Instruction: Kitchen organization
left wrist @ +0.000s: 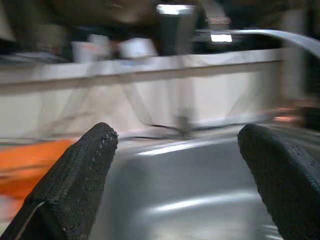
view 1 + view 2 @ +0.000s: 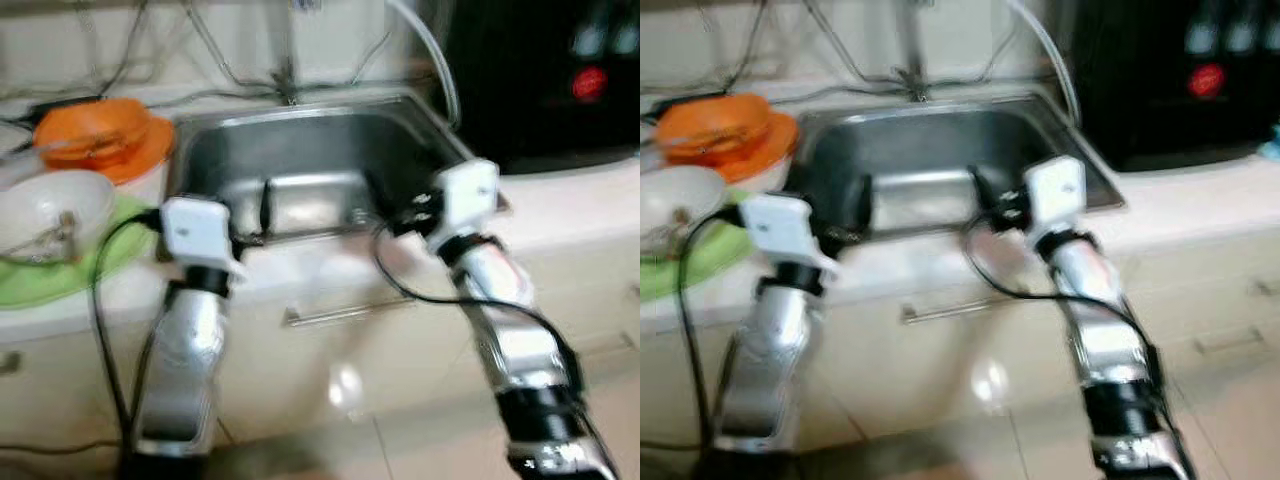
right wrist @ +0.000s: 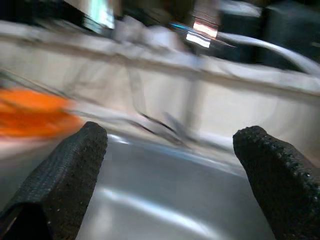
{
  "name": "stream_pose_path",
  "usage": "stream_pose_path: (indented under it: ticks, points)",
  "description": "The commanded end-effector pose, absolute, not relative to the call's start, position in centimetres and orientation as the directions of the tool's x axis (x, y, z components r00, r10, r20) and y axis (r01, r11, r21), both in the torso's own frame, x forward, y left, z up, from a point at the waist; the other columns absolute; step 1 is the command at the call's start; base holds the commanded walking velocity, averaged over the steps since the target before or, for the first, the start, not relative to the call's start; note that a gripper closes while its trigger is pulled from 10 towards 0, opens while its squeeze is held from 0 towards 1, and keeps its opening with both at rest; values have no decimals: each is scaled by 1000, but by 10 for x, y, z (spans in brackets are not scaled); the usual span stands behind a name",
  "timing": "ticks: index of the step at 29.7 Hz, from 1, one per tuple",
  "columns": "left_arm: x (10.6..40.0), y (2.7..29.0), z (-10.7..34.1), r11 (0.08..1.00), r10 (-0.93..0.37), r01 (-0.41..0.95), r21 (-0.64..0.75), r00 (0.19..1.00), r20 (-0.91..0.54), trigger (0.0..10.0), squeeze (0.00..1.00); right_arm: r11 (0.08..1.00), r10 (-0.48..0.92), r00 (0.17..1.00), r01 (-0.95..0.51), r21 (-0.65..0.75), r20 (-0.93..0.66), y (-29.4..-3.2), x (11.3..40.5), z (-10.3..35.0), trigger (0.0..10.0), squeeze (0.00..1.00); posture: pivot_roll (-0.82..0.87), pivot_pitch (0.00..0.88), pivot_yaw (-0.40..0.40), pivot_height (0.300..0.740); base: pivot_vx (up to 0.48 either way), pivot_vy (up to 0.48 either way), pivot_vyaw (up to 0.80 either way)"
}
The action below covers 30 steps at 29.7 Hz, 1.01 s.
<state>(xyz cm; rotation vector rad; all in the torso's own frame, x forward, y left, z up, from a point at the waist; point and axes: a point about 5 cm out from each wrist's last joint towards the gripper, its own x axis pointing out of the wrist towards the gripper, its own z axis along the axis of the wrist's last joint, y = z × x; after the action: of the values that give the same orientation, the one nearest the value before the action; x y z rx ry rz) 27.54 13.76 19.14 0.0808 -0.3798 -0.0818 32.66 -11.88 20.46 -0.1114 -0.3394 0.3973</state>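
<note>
left gripper (image 1: 175, 185) and right gripper (image 3: 170, 185): both spread wide, grasping nothing, reaching over the near rim of the steel sink (image 2: 300, 150). basin lying bare between fingers. orange dishes (image 2: 100, 135) and white bowl (image 2: 50, 210) on green mat (image 2: 60, 275) sitting left of sink; black appliance (image 2: 545, 80) standing right.

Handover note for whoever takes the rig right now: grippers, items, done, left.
Left gripper: open, empty, held at the sink's front rim.
Right gripper: open, empty, also at the front rim, further right.
Items: orange dishes and a white bowl on a green mat, all on the counter left of the sink. Black appliance on the right.
Done: nothing picked up, as far as shows.
Left: the dishes remain untouched. Views are blurred, so recheck before reaching.
</note>
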Motion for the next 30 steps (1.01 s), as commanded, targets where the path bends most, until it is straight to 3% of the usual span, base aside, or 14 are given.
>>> stream_pose_path:
  ticks: [1, 18, 30]
  points:
    - [276, 142, 189, 994, -80, 48, 97, 931, 357, 10000, 0, 900, 435, 851, -398, -178, 294, -109, 322, 201, 10000, 0, -59, 0, 20, 740, 472, 0, 0]
    - [275, 139, 186, 994, -59, 23, 105, 934, 353, 10000, 0, 893, 447, 850, -407, -191, 280, -107, 322, 197, 10000, 35, -59, 0, 17, 740, 52, 0, 0]
    - [275, 136, 187, 993, -64, 26, 112, 931, 359, 10000, 0, 894, 445, 854, -405, -191, 269, -107, 322, 194, 10000, 43, -60, 0, 15, 740, 0, 0, 800]
